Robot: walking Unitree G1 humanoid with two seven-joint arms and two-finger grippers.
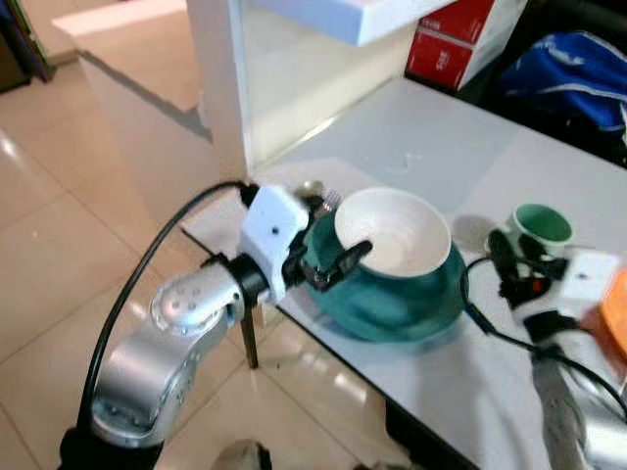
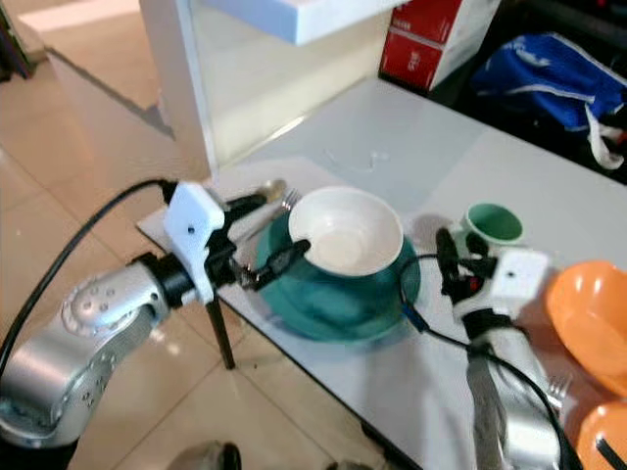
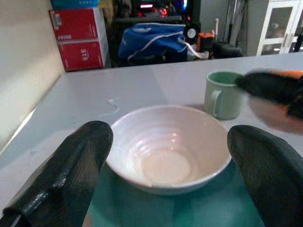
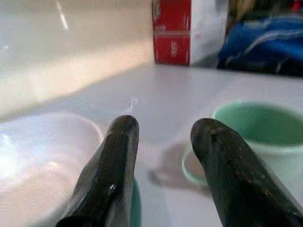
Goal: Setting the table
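Left gripper (image 1: 333, 257) reaches in at the near-left side of the white bowl (image 1: 392, 231), its two black fingers (image 3: 71, 175) spread wide, one to either side of the bowl, as the left wrist view shows. They appear to grasp nothing; whether a fingertip touches the rim cannot be told. Right gripper (image 2: 460, 257) sits on the far side of the bowl from the left one, just beside the green mug (image 2: 493, 223); its fingers (image 4: 106, 170) are parted by a small gap with nothing between them, pointing at the bare table between bowl and mug.

The white bowl sits on a teal plate (image 2: 338, 299), whose near-left edge is hidden by the left gripper. Something metal, perhaps a fork (image 2: 284, 199), lies just beyond the plate near the left gripper, too blurred to name surely. To the right of the mug, two orange bowls (image 2: 588, 323) are cut off by the picture's edge.

Counted: one white bowl, one teal plate, one green mug, two orange bowls. All rest on the grey table (image 1: 431, 137). Beyond the bowl, at the table's far end, stand red boxes (image 3: 78, 40) and a blue bag (image 3: 151, 40).
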